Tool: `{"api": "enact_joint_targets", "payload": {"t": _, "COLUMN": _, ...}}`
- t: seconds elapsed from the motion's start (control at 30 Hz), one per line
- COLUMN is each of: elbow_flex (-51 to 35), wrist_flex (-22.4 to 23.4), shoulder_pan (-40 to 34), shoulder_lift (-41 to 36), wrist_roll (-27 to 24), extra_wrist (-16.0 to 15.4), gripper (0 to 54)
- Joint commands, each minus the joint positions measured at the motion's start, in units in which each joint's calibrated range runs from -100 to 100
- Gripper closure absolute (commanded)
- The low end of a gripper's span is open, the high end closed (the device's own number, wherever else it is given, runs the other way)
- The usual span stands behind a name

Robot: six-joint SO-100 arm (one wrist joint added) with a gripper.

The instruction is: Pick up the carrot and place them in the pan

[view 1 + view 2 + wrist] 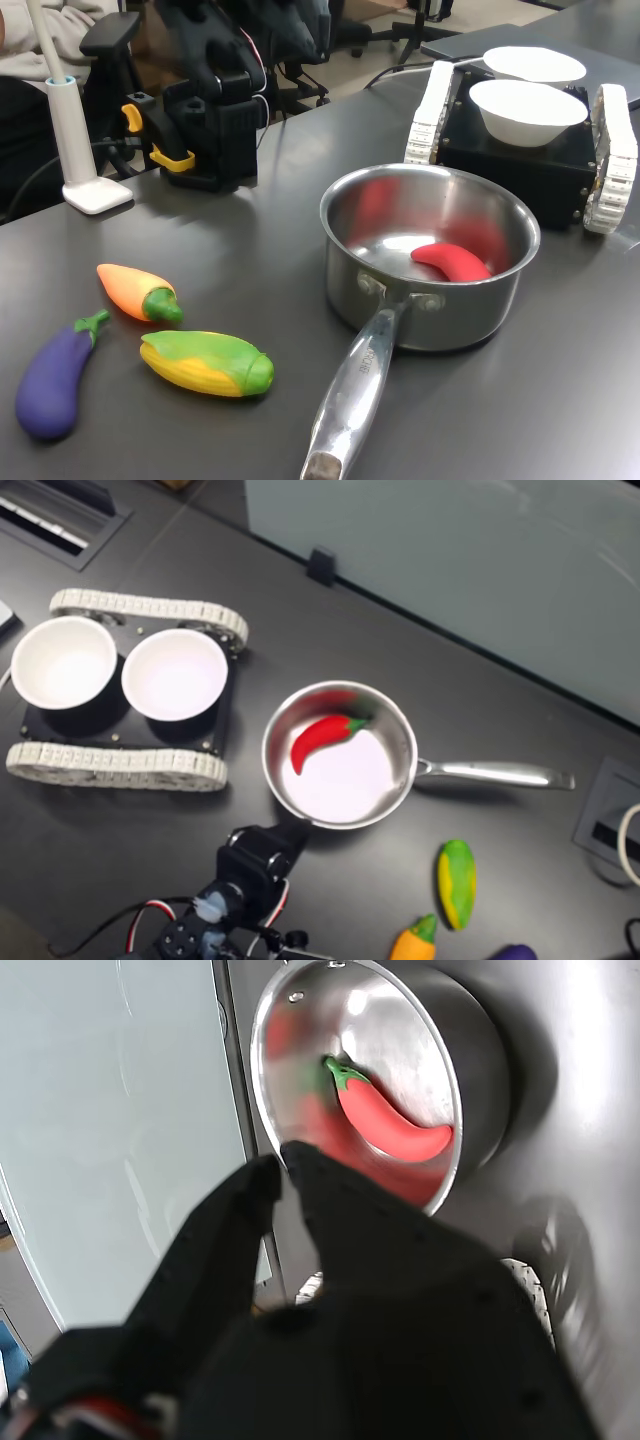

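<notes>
Carrot (pixel 139 292) lies on the surface at 9 o'clock of the pan (pixel 430 255), untouched | pan holds only a red pepper (pixel 452 261) | hand (pixel 283 1168) empty, tips together | pick and place remain.

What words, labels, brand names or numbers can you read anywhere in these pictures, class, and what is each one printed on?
No text can be read in any view.
The pan shows faint marks on its handle in the first exterior view, too small and blurred to read.
The carrot, the corn, the white bowls and the tool carry no visible print.
</notes>
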Motion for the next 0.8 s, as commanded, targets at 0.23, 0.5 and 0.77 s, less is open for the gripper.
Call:
{"api": "enact_joint_targets", "payload": {"t": 0.23, "elbow_flex": -13.21, "wrist_flex": 0.59, "shoulder_pan": 16.1, "shoulder_lift": 10.97, "wrist_roll": 7.52, "extra_wrist": -8.28, "gripper": 46.7}}
{"api": "enact_joint_targets", "payload": {"t": 0.5, "elbow_flex": -16.66, "wrist_flex": 0.51, "shoulder_pan": 32.5, "shoulder_lift": 17.63, "wrist_roll": 15.09, "extra_wrist": -17.7, "gripper": 40.7}}
{"api": "enact_joint_targets", "payload": {"t": 0.77, "elbow_flex": -20.21, "wrist_flex": 0.51, "shoulder_pan": 45.0, "shoulder_lift": 24.29, "wrist_roll": 20.76, "extra_wrist": -24.84, "gripper": 33.1}}
